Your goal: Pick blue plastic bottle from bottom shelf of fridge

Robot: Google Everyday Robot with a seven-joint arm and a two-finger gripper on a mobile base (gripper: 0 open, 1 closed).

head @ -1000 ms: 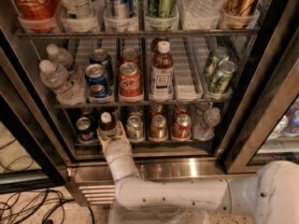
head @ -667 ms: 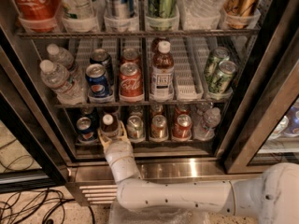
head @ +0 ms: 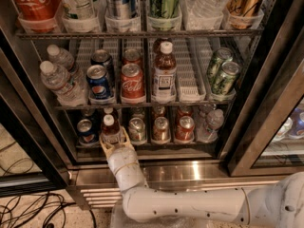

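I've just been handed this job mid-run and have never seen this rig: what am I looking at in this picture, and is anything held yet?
There is only one view. It comes from the robot's single camera, and where that camera is mounted is not known. It looks down into a stainless-steel display fridge with wire racks of drinks.

The thick white tube along the bottom is the robot's one white arm. Its gripper is at the bottom shelf, right at the base of the small plastic bottle of brown drink with a white cap. I cannot tell whether it has hold of the bottle.

On the same shelf a blue can stands to the left. To the right are a silver can, a red can and a clear water bottle. The taller brown bottle on the rack above is a different one.
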